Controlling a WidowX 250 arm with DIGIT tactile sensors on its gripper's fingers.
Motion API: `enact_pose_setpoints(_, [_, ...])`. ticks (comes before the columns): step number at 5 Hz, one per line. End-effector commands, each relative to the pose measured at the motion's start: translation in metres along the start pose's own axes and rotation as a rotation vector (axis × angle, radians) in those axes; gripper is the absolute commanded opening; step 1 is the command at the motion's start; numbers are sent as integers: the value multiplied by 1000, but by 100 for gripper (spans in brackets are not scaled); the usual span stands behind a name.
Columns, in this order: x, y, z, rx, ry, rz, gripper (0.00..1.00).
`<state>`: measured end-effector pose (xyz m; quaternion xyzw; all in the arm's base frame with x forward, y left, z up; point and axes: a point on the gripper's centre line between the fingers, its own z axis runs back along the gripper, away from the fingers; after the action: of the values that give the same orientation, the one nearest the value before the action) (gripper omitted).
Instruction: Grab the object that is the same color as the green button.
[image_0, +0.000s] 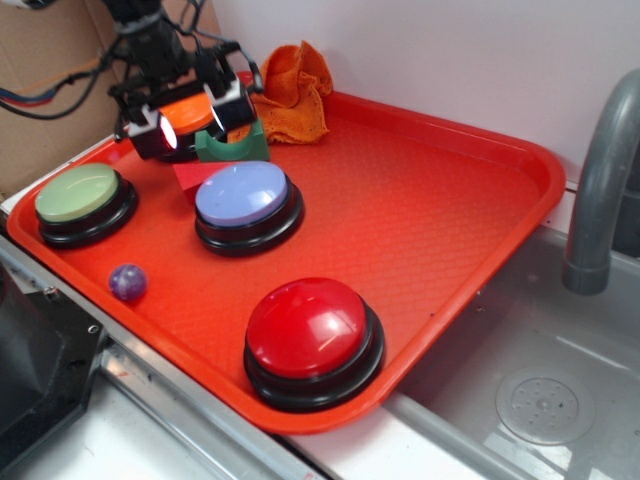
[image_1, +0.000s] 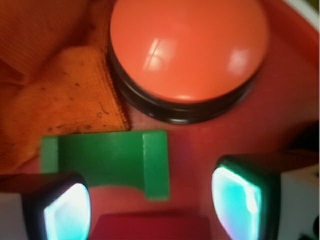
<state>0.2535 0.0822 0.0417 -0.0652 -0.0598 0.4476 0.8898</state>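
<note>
Red tray on a metal desk beside a sink, with a grey faucet rising at the right edge. On the tray, clockwise from the front: red button near the front rim; purple ball near the left front rim; green button, pale-green dome on a black base, at the left corner; lavender-blue button toward the middle; orange button at the back, largely hidden by the arm in the exterior view, mostly seen from the wrist. Crumpled orange cloth at the back rim, touching or just beside the green block in the wrist view. Small dark green block with an arch cutout resting on the tray floor between the orange button and the lavender-blue button, just beside a red wedge block; arch opening facing the camera in the exterior view. Gripper released, jaws spread wide, hanging above the block; from the wrist, left lit pad just below the block's outer end, right lit pad well clear of the block, red wedge showing between them at the bottom edge. No contact visible between either pad and the block.
</note>
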Motion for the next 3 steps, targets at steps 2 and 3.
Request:
enact_pose_setpoints(2, [13, 1, -8, -55, -43, 26, 0])
enact_pose_setpoints(3, [10, 2, -9, -55, -38, 34, 0])
